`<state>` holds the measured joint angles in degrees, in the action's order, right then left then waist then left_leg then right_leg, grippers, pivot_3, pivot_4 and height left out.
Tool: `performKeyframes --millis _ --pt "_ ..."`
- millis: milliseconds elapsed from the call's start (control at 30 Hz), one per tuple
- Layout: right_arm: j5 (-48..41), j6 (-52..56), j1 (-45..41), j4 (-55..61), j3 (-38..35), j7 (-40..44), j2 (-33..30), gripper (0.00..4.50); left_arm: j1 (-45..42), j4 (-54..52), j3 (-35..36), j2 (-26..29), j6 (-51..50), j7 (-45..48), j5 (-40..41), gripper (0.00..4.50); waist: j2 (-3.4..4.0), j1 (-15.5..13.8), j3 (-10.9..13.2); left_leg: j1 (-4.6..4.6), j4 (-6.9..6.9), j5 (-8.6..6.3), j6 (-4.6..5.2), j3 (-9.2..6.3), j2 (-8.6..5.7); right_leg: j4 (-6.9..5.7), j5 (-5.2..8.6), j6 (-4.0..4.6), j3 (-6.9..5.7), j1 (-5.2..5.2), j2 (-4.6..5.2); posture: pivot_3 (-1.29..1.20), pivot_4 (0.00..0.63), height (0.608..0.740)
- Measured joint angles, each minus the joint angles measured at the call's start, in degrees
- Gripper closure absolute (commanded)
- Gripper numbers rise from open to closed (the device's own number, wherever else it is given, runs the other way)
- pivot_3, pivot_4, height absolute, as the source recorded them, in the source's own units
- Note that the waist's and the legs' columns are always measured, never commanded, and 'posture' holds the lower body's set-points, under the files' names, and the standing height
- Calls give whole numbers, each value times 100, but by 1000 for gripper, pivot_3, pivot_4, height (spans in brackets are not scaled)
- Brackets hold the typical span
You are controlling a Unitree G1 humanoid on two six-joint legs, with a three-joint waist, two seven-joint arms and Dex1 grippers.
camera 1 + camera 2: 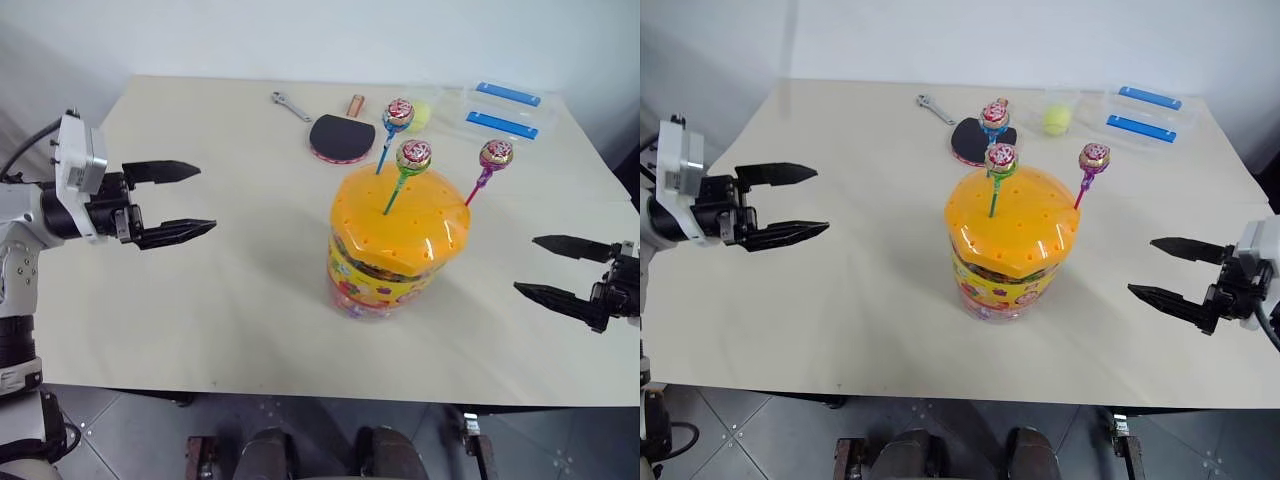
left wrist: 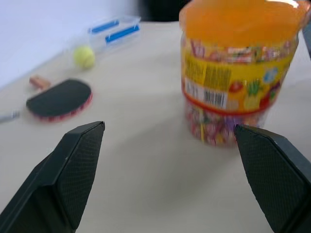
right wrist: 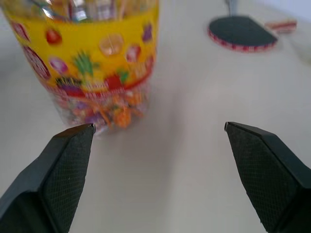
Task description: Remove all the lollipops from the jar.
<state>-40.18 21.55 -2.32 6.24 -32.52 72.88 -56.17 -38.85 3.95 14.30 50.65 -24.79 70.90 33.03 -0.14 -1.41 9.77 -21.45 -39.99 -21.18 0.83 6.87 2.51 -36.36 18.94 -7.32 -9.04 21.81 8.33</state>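
Jar [image 1: 392, 245] upright mid-bench, clear tub with yellow fruit label, domed orange lid [image 1: 400, 215] dotted with small holes. Three lollipops planted by their sticks in those holes (heads well clear of the dome, so easy to pinch from above or from the side): blue-stick lollipop [image 1: 399, 113] toward the far side, green-stick lollipop [image 1: 413, 155] near the centre, purple-stick lollipop [image 1: 495, 154] leaning out over the right edge. None removed yet; task judged at its very start.

Left end effector [image 1: 170, 202] held out level, well apart from the jar on its left side, fingers spread wide, empty. Right end effector [image 1: 556, 268] likewise wide open and empty, well apart on the jar's right side. Both aimed inward at the jar, seen low on its label in the wrist views; likely a ready pose flanking the target before either commits.

Bench [image 1: 200, 300] pale, otherwise bare near the jar. Far side: table-tennis bat [image 1: 340, 136], wrench [image 1: 290, 104], yellow-green ball [image 1: 1057, 120], a flat clear box with blue strips [image 1: 505, 110], all well away and unlikely to interfere.

Purple stick probably the nearest reach for the right end effector, though needing a lift to head height first. Thin sticks: risk of tipping the jar if pulled sideways instead of along the hole.
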Motion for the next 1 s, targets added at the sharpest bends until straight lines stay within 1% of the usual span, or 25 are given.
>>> performKeyframes --millis 133,200,300,467,633,733,900,1000 --pt "-303 182 203 787 -226 -54 4 32 -996 337 -450 -565 -37 372 151 0 -8 -53 5 -3 -9 0 0 -5 -2 6 -1 -2 -4 -10 -1 0 150 740" --pt "-568 310 303 1163 -424 -123 66 32 -1628 698 -761 -1009 -32 659 164 0 -10 -126 6 -3 -12 0 0 -6 -4 26 -6 -11 -5 -22 -2 0 150 740" --pt "-917 423 431 1559 -656 -234 234 32 -2177 1362 -1047 -1543 188 1032 120 0 -13 -148 6 -4 -13 -2 2 -4 -5 35 -8 -15 -5 -23 -5 0 150 740" --pt "-1400 546 651 2048 -948 -482 433 32 -2807 2502 -1411 -2283 611 1482 -165 0 -20 -137 11 -5 -10 -2 3 -3 -5 39 -8 -15 -5 -23 -8 0 150 740" --pt "-1458 549 853 2339 -1068 -854 600 32 -3471 3529 -1486 -2903 1058 1502 -436 0 -30 -142 17 -7 -11 -2 4 -4 -5 40 -9 -16 -5 -23 -8 0 150 740" --pt "-1455 535 966 2458 -1071 -1054 724 32 -3735 4025 -1499 -3156 1225 1501 -622 0 -32 -140 18 -7 -9 -2 4 -4 -5 41 -9 -16 -6 -22 -8 0 150 740" --pt "-1454 476 1072 2615 -1079 -1251 786 32 -4027 4509 -1497 -3454 1377 1495 -833 0 -33 -138 19 -8 -10 -2 5 -6 -5 41 -9 -16 -6 -22 -8 0 150 740" --pt "-1447 451 1219 2737 -1081 -1358 887 0 -4147 4662 -1483 -3591 1413 1501 -898 591 -33 -140 19 -8 -10 -2 5 -6 -5 41 -9 -16 -6 -22 -8 0 150 740"
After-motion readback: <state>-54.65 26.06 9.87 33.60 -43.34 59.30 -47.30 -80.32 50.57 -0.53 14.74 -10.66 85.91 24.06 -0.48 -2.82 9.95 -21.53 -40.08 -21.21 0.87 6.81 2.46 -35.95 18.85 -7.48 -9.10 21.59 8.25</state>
